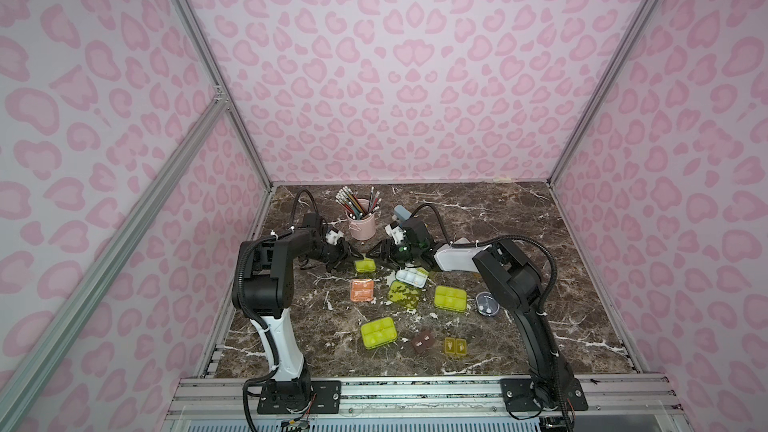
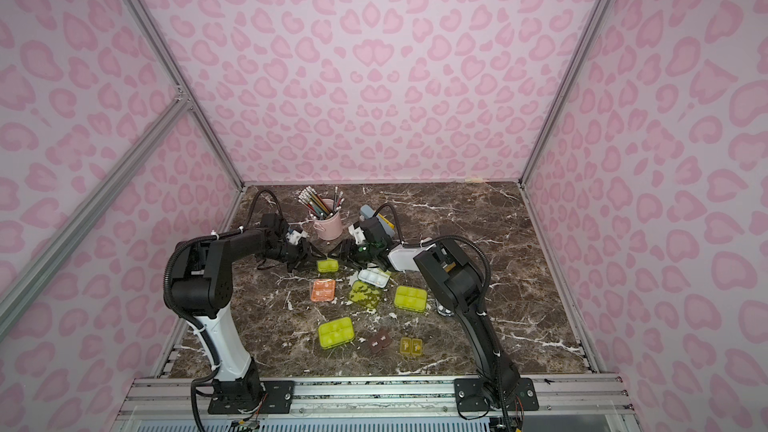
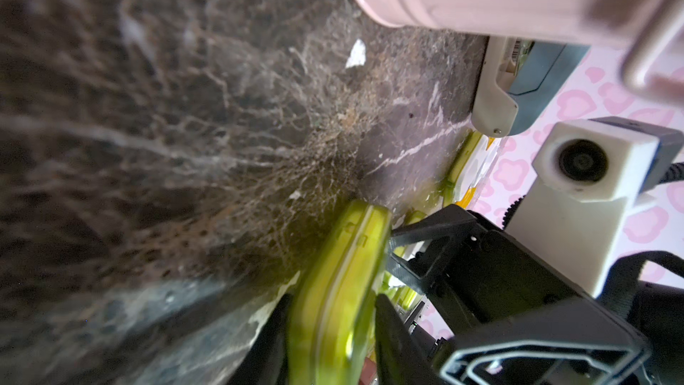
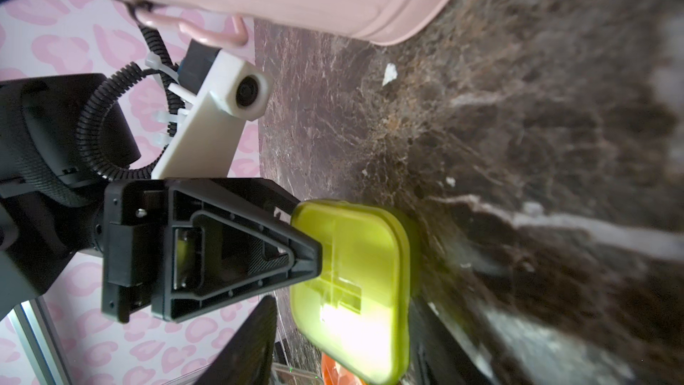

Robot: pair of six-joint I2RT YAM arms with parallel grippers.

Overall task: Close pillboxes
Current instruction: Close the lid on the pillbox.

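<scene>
A small lime pillbox (image 1: 365, 265) (image 2: 327, 265) lies between both grippers behind the other pillboxes. My left gripper (image 1: 348, 257) (image 3: 333, 301) is shut on it, one finger on each broad face, lid down. My right gripper (image 1: 377, 257) (image 4: 344, 309) straddles the same box (image 4: 351, 272), open, with a gap at one finger. In front lie a salmon box (image 1: 361, 289), a white tray (image 1: 411, 277) with its lime lid (image 1: 405, 296) flat open, two shut lime boxes (image 1: 450, 297) (image 1: 377, 332), a round grey one (image 1: 487, 304), a brown one (image 1: 423, 342) and an amber one (image 1: 456, 346).
A pink pencil cup (image 1: 362, 224) stands just behind the two grippers, close to both. A blue-grey stapler (image 1: 402, 213) lies behind the right wrist. Patterned walls close in the marble table (image 1: 519, 243) on three sides.
</scene>
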